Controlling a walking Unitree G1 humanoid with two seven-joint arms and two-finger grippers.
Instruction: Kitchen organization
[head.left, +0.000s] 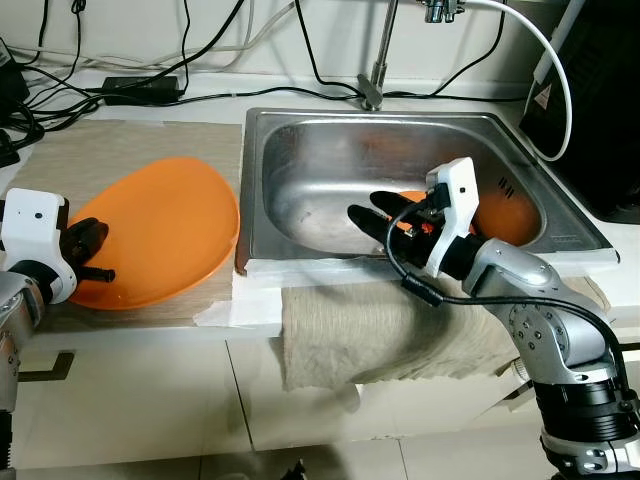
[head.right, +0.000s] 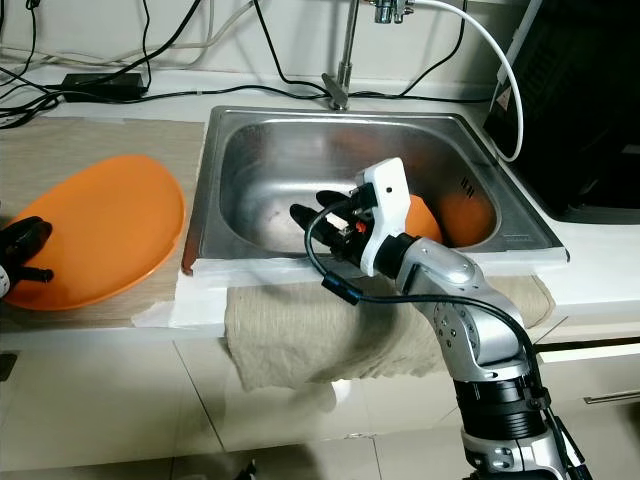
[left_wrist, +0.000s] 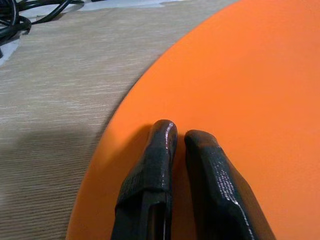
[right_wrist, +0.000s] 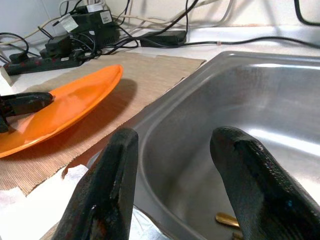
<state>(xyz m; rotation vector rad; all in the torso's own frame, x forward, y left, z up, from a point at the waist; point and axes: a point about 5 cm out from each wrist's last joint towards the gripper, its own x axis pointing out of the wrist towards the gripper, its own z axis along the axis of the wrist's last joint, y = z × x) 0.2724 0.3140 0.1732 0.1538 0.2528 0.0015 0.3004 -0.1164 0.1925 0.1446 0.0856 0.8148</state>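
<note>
The left gripper (head.left: 95, 255) rests over the near rim of the orange plate (head.left: 165, 225), its fingers closed together with nothing between them. The plate lies on a woven mat (head.left: 120, 150) left of the steel sink (head.left: 300, 130). Above the sink, the right gripper (head.left: 375, 218) hovers with jaws wide apart, empty, beside an orange bowl (head.left: 510, 215).

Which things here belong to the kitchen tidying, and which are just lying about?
In the job: orange plate under the shut left hand; orange dish in the sink; open right hand.
Lying about: cables, tap, cloth.
</note>
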